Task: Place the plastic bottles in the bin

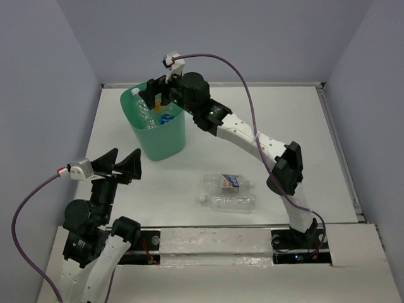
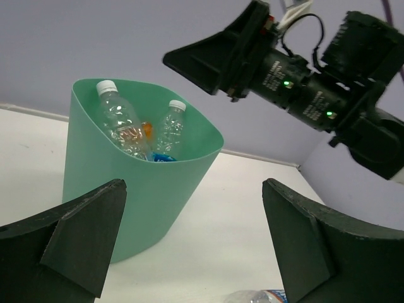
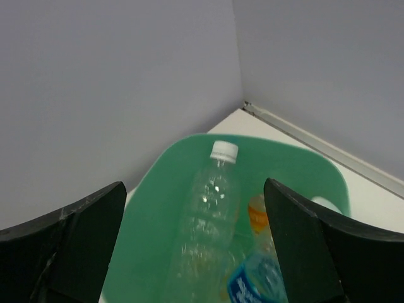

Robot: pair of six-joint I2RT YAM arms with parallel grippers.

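Note:
The mint-green bin stands at the back left of the table. It holds several plastic bottles: a clear white-capped one, an orange one and a blurred blue-labelled one. My right gripper hangs over the bin's mouth, open and empty. Two more bottles lie on the table at mid-front, a blue-and-white-labelled one and a clear one. My left gripper is open and empty, raised near the front left and facing the bin.
Grey walls close in the table at the back and both sides. A metal rail runs along the right edge. The right arm stretches diagonally across the table past the two loose bottles.

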